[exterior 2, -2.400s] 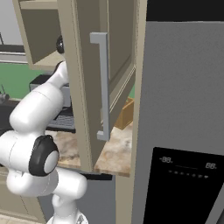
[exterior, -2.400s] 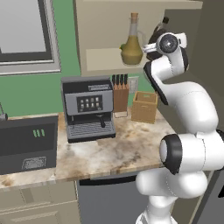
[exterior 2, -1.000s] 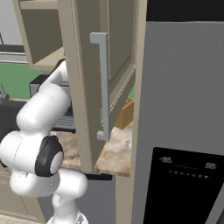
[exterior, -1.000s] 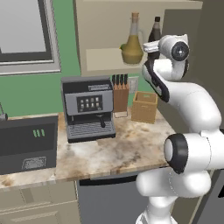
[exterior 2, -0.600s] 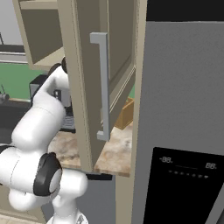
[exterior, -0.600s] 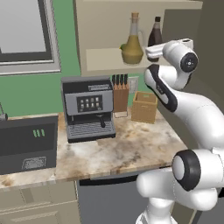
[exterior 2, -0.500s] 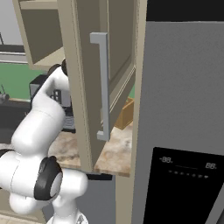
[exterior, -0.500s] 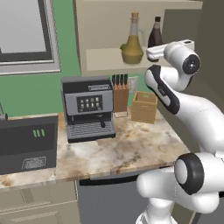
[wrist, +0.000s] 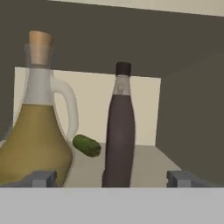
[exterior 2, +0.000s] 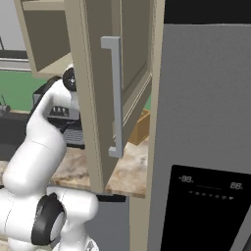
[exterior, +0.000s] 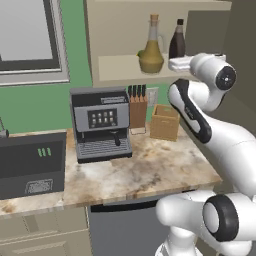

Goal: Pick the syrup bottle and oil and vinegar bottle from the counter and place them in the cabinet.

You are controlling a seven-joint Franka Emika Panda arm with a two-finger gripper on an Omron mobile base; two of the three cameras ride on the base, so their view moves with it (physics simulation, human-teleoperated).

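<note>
In your left base view, the syrup bottle (exterior: 177,40) now stands upright on the cabinet (exterior: 120,67) shelf, just right of the oil and vinegar bottle (exterior: 151,47). A couple of seconds ago the arm's wrist partly covered that spot and you could see only part of the brown bottle there; since then the hand has drawn back toward you and to the right, so the bottle stands in plain sight with nothing around it. The white hand sits just below and right of the bottle, at the shelf's front edge; the finger tips themselves are hidden from this side. Down on the counter (exterior: 150,170) the coffee machine (exterior: 100,122), knife block (exterior: 137,105) and wooden box (exterior: 165,121) sit as they did before.

In your right base view, the open cabinet door (exterior 2: 105,93) blocks the shelf. You can see the arm's upper joint to the left of the door, lower and further out than it was earlier.

In your hand view, the gripper (wrist: 112,178) has its two tips spread wide apart, with nothing between them. The syrup bottle (wrist: 120,131) stands ahead, centred between the tips but beyond them. The oil and vinegar bottle (wrist: 37,127) is at its left, and a small green pickle (wrist: 86,145) lies on the shelf between and behind the two bottles.
</note>
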